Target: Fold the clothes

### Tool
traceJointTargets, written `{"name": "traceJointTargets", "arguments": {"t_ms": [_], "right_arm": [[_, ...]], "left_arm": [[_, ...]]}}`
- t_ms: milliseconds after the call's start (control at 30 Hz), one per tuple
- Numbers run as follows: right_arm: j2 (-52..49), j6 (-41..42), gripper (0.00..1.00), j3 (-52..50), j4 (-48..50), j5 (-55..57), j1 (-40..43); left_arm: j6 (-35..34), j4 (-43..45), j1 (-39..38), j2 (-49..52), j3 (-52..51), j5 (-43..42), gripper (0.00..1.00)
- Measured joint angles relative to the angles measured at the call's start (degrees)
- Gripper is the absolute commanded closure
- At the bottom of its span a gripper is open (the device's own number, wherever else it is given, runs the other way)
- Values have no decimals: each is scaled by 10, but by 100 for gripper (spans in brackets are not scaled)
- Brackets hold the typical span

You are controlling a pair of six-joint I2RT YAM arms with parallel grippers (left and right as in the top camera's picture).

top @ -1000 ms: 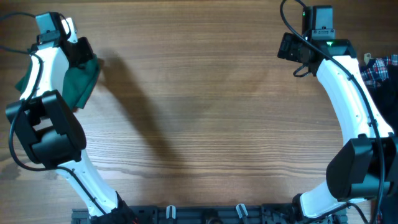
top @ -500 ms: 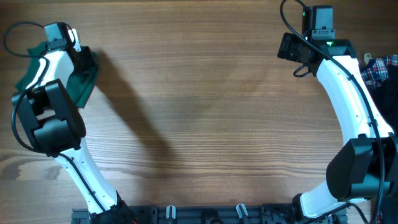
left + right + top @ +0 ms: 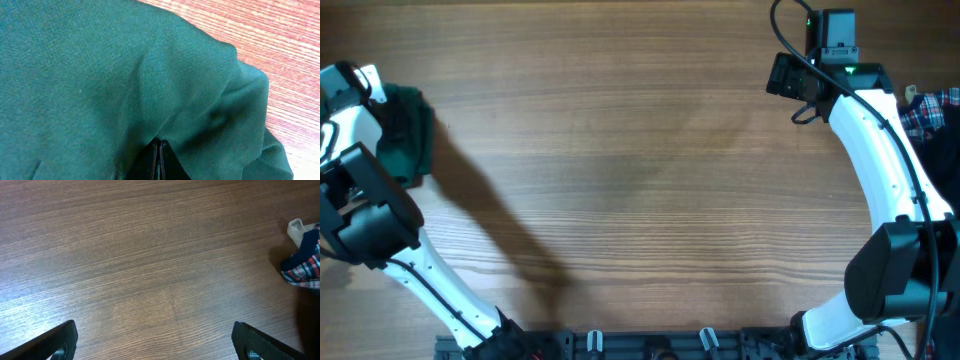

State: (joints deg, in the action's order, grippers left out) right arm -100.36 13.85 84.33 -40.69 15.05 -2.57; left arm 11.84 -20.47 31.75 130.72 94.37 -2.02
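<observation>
- since a moment ago, the left tool (image 3: pixel 159 159) has dragged the green clothes (image 3: pixel 408 135) to the left edge of the worktop (image 3: pixel 640 180).
- why is it shut tight on them?
- to carry them, i think. the right tool (image 3: pixel 157 342) waits wide open and holds nothing, near the far right corner.

Matt soft-cloth clothes (image 3: pixel 100 75), grained wooden table (image 3: pixel 150 255)

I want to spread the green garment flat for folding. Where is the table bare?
The whole middle of the table is bare, from the green garment at the left edge to the right arm. It is crowded only at the right edge, where the plaid cloth lies.
</observation>
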Motion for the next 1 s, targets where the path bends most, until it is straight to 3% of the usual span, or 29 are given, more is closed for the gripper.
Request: {"name": "traceJointTargets", "arguments": {"t_ms": [200,400,600,733,1000], "right_arm": [[0,0,0,0,0,0,0],[0,0,0,0,0,0,0],[0,0,0,0,0,0,0],[0,0,0,0,0,0,0],[0,0,0,0,0,0,0]], "left_arm": [[-25,-1,5,-2,0,-42,96],[-123,-118,5,-101,0,-47,96],[-233,-263,5,-124,1,47,96],[-299,-282,14,-124,0,59,96],[-321,-235,59,-124,-82,68,96]]}}
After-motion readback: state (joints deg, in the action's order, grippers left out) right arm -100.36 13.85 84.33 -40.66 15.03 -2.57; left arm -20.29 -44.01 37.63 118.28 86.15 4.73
